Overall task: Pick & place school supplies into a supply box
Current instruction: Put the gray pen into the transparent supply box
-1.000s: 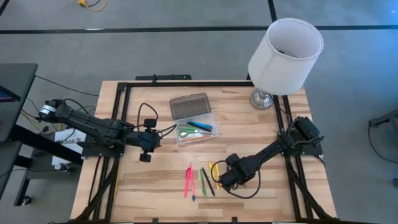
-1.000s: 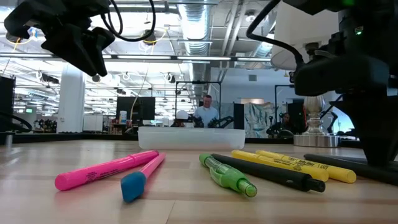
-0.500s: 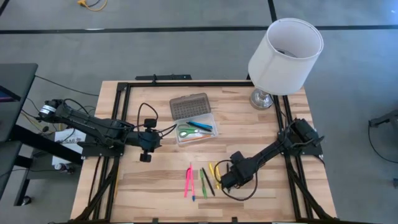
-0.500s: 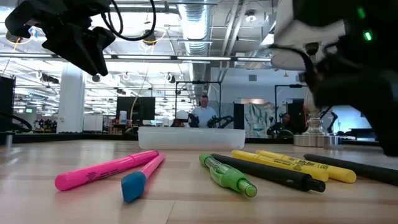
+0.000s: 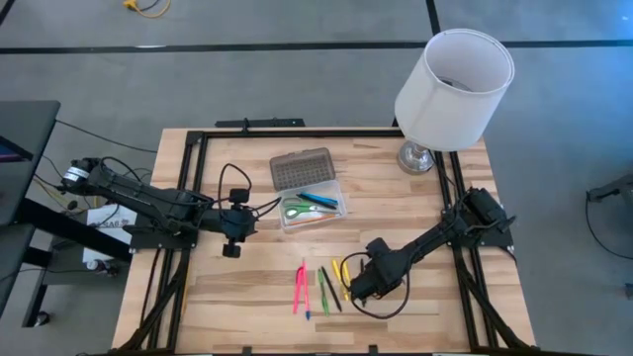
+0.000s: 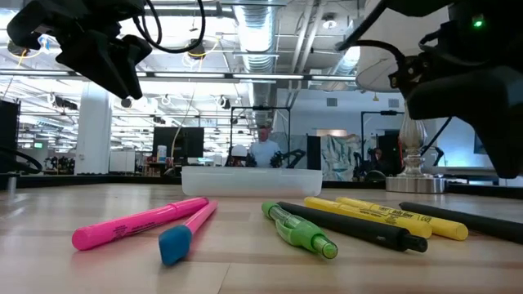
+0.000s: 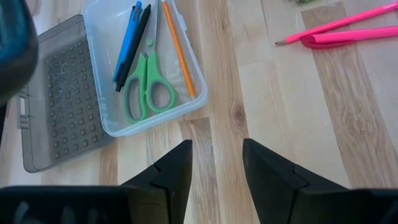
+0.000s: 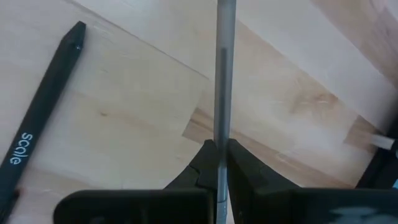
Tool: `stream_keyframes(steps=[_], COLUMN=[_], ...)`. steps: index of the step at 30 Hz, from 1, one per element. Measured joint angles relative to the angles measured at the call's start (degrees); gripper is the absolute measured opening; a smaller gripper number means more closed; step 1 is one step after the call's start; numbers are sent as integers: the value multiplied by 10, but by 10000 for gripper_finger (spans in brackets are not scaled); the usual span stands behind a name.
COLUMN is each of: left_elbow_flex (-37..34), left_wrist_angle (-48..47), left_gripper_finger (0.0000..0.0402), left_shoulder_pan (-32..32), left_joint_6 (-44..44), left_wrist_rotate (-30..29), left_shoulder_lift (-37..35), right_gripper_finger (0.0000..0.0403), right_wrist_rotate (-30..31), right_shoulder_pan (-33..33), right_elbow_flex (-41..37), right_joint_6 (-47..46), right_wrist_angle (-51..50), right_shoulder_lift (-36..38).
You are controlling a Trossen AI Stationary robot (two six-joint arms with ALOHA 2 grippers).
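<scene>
The supply box (image 5: 315,210) is a clear case with its grey ribbed lid (image 5: 302,168) swung open; it stands at the table's middle. In it lie green scissors (image 7: 148,87), a blue pen, a black pen and an orange pencil. Pink (image 5: 299,287), green, black (image 5: 332,288) and yellow (image 5: 341,271) pens lie on the wood near the front. My right gripper (image 5: 361,287) hovers just right of them, shut on a thin grey pen (image 8: 224,68). My left gripper (image 5: 230,249) hangs open, left of the box. My right gripper pinches the thin grey pen (image 8: 221,127) between its two fingers (image 8: 239,162), coming steeply from above. The pen runs on straight past the fingertips. Which end is held, and whether the far end still meets the table, cannot be seen.
A white lamp (image 5: 453,79) stands at the table's far right corner. A black pen with white lettering (image 8: 43,106) lies beside the held one. Bare wood lies left of the pink pens and in front of the box (image 6: 252,180).
My right gripper has risen off the table beside the yellow pens and tipped steeper, staying shut on the thin grey pen. The loose pens on the table have not moved.
</scene>
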State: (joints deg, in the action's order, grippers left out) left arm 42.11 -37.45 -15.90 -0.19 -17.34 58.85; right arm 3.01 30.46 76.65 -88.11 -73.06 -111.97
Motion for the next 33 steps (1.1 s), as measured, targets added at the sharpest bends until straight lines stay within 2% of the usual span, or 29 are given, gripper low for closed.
stream_keyframes(steps=[5, 13, 20, 24, 28, 33], left_elbow_flex=[0, 0, 0, 0, 0, 0], left_wrist_angle=[0, 1, 1, 1, 1, 1], left_gripper_finger=[137, 137, 137, 137, 137, 137], left_shoulder_pan=[0, 0, 0, 0, 0, 0], left_joint_6=[0, 0, 0, -1, -7, -22], left_wrist_rotate=[0, 0, 0, 0, 0, 0], left_shoulder_lift=[0, 0, 0, 0, 0, 0], right_gripper_finger=[1, 1, 2, 2, 2, 2], right_wrist_rotate=[2, 38, 81, 126, 195, 275], right_shoulder_pan=[-3, -30, -64, -86, -111, -151], right_elbow_flex=[0, 0, 4, 33, 76, 119], right_joint_6=[14, 67, 137, 187, 265, 443], right_wrist_angle=[-2, 0, -3, -22, -36, 12], right_shoulder_lift=[0, 0, 1, 1, 1, 2])
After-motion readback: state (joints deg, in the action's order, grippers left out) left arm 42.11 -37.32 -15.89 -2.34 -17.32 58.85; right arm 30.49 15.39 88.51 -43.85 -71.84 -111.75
